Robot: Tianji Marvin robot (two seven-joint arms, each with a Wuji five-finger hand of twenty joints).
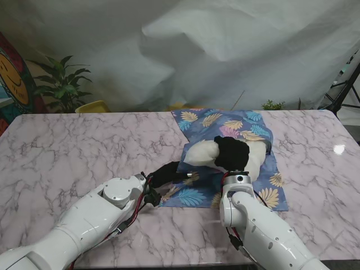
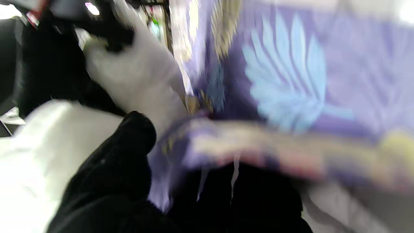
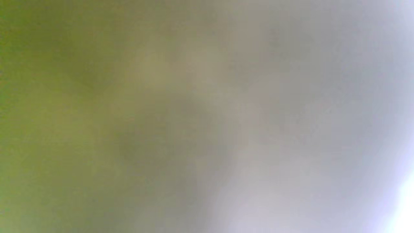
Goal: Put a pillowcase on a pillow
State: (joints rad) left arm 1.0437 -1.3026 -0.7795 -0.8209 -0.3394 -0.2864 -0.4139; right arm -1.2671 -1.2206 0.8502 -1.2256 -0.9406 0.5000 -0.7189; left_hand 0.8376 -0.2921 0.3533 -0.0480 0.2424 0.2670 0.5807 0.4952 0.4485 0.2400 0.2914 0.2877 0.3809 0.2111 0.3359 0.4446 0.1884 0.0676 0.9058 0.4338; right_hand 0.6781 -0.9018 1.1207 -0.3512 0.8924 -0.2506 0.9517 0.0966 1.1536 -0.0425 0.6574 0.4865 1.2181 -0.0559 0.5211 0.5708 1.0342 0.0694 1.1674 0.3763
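On the marble table (image 1: 84, 146), the blue leaf-print pillowcase (image 1: 236, 126) lies spread right of centre with the white pillow (image 1: 205, 153) resting on it, the pillow's left end bare; you can judge the insertion begun at best, most of it still ahead. Your right hand (image 1: 232, 152) is closed down on the pillow's middle, and your left hand (image 1: 169, 171) is part open at the pillowcase's near edge; the right wrist view shows only blur.

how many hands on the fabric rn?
2. The left hand is at the pillowcase edge nearest me; the right hand rests on the white pillow. Grips unclear.
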